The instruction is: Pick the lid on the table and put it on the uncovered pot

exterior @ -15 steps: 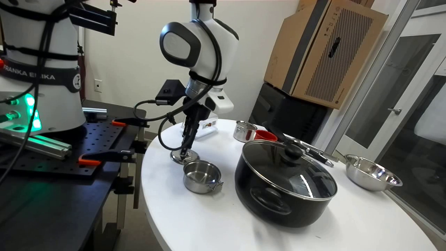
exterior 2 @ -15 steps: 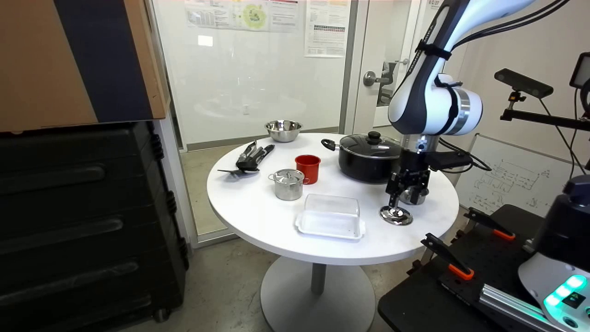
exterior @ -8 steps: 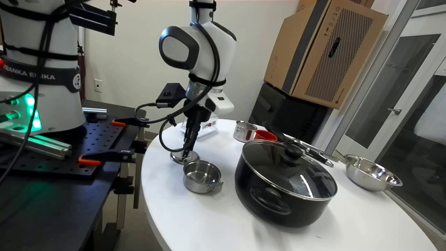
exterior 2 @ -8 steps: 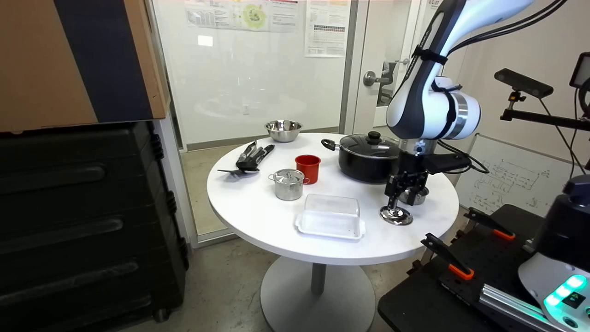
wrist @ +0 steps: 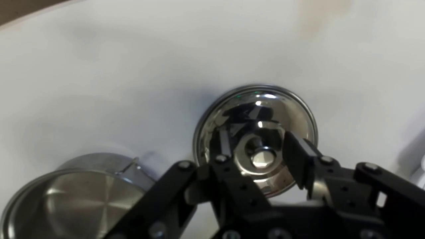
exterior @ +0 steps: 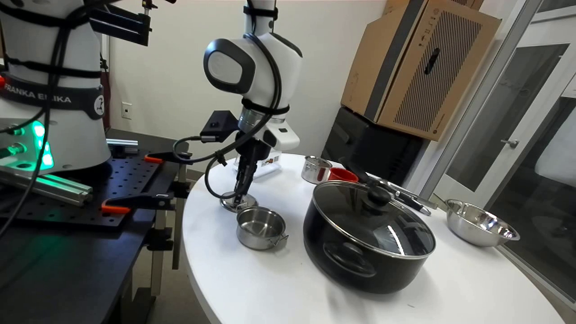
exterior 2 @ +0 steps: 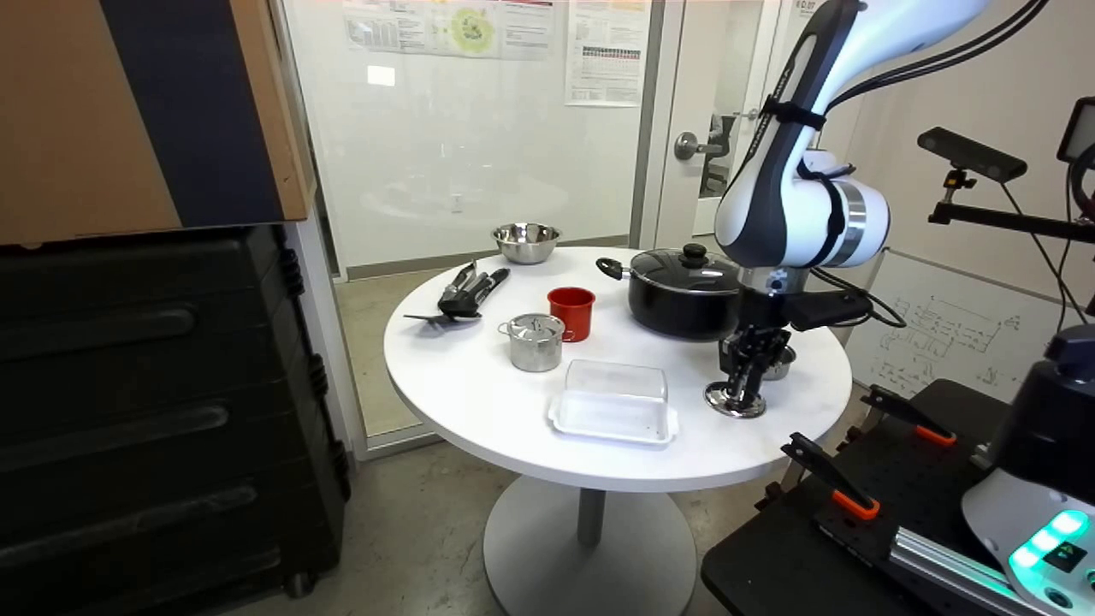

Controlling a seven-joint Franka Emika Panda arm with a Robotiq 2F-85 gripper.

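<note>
Possibly the knob (wrist: 263, 158): small, smooth; may slip if the fingers (wrist: 297, 159) close high or off-centre.
Wire handle (wrist: 128, 165): juts from the uncovered pot (wrist: 78, 200) toward the lid (wrist: 257, 134); a low sideways carry might snag it.
Gripper (wrist: 256, 142): fingers spread, one on each side of the knob, nothing pinched.
Lid: flat on the table (wrist: 116, 83), under the gripper, apart from the pot; finger depth at the knob hard to judge.

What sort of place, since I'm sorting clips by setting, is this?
Probably a lab or office room: a robot arm on a dark bench, a whiteboard with writing, and posters.
</note>
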